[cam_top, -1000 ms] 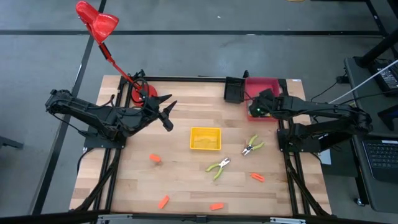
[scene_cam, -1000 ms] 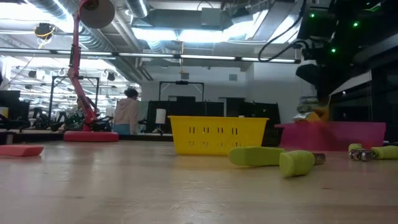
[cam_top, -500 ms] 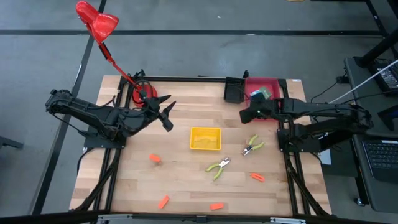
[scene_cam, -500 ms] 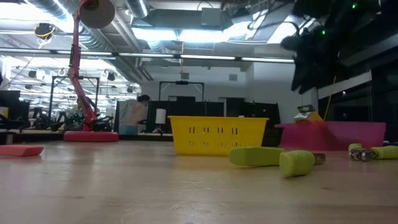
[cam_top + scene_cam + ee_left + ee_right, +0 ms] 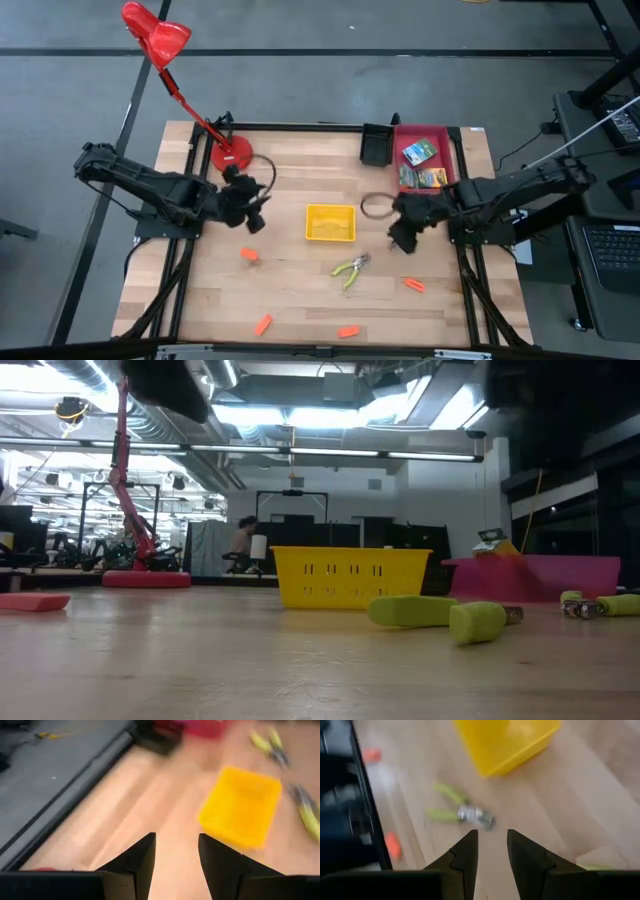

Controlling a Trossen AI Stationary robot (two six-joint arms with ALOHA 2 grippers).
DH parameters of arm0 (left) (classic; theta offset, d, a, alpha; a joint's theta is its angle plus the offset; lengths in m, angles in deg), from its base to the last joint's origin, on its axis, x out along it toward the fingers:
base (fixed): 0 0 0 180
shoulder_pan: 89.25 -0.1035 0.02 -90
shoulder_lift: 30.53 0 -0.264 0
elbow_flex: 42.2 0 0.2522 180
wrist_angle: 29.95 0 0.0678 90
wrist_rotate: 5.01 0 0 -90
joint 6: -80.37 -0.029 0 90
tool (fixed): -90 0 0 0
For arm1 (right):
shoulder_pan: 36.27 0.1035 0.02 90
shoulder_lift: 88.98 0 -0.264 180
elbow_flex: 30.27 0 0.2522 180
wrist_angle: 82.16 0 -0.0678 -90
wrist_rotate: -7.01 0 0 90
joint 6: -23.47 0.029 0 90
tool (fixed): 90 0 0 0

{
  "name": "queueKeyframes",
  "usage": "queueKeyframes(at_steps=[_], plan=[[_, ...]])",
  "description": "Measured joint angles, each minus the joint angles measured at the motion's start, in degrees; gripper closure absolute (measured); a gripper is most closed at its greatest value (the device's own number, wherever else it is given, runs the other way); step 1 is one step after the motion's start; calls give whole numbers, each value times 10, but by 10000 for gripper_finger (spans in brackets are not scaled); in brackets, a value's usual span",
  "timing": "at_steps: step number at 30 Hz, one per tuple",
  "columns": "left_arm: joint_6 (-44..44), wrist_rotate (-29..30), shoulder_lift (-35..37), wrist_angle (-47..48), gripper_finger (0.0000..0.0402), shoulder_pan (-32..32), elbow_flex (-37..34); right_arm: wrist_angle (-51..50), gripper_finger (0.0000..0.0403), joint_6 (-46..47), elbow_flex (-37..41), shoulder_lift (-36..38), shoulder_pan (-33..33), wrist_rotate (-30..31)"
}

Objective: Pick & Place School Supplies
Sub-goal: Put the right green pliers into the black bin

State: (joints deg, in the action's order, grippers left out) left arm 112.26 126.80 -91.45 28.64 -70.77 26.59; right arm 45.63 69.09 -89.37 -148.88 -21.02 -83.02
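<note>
My right gripper (image 5: 401, 240) is open above the table, right of the yellow bin (image 5: 330, 222), and covers one yellow-green-handled tool in the high view. The metal jaw end of that tool (image 5: 592, 866) shows beside its fingers. The other tool (image 5: 352, 268) lies flat on the table and also shows in the right wrist view (image 5: 462, 811). Printed boxes (image 5: 418, 152) lie in the red tray (image 5: 449, 135). Several orange pieces (image 5: 250, 254) lie on the table. My left gripper (image 5: 255, 216) is open and empty, left of the yellow bin.
A red desk lamp stands with its base (image 5: 231, 153) at the far left. A black bin (image 5: 377, 145) sits beside the red tray. More orange pieces lie near the front edge (image 5: 263, 324) (image 5: 348, 331) and at the right (image 5: 413, 284).
My right gripper has left the red tray and gone toward the near edge, to the spot right of the yellow bin, over one tool. The boxes in the tray now show. My left gripper has gone toward the near edge.
</note>
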Motion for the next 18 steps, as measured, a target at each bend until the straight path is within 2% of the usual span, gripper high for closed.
queueKeyframes(at_steps=[4,10,12,18], plan=[[3,-8,0,22,246,32,0,-58,296,-40,0,-2,51,10],[25,33,-4,-14,242,48,0,-203,296,102,0,-52,75,40],[24,49,-5,-23,242,51,0,-203,296,99,0,-75,75,44],[-4,51,-5,-33,242,51,0,-184,296,33,0,-172,75,52]])
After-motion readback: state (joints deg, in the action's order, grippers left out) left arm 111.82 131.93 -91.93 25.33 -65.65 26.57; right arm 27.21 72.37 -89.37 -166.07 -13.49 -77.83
